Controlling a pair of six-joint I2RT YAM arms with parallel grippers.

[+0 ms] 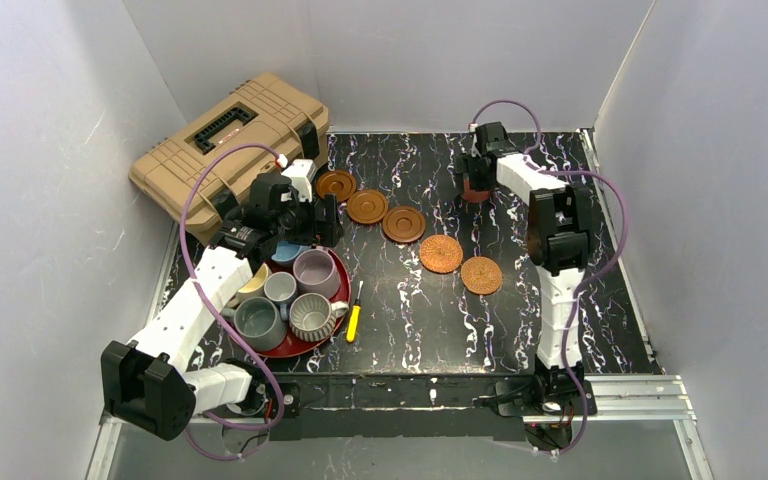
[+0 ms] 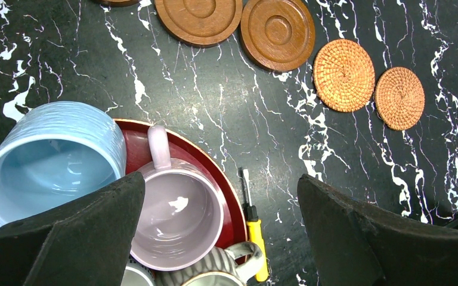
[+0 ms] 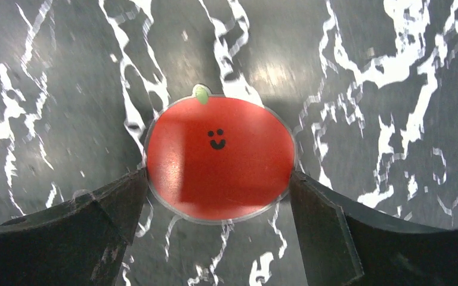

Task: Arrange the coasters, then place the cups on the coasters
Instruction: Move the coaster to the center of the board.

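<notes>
Three dark brown wooden coasters (image 1: 367, 206) and two woven coasters (image 1: 441, 254) lie in a diagonal row on the black marble table. A flat red coaster (image 3: 219, 143) with a smiley face lies at the back. My right gripper (image 3: 217, 179) is open and low over it, a fingertip at each side of its rim. Several cups stand on the red tray (image 1: 292, 348): mauve (image 2: 179, 214), light blue (image 2: 53, 158), ribbed grey-white (image 1: 312, 315), grey-green (image 1: 258, 322), a small pale grey one (image 1: 280, 288) and a cream-yellow one (image 1: 252, 280), partly hidden. My left gripper (image 2: 220, 202) hangs open above the mauve cup, holding nothing.
A yellow-handled screwdriver (image 1: 354, 322) lies just right of the tray. A tan toolbox (image 1: 230, 135) sits at the back left, on the black surface. White walls close in the left, back and right sides.
</notes>
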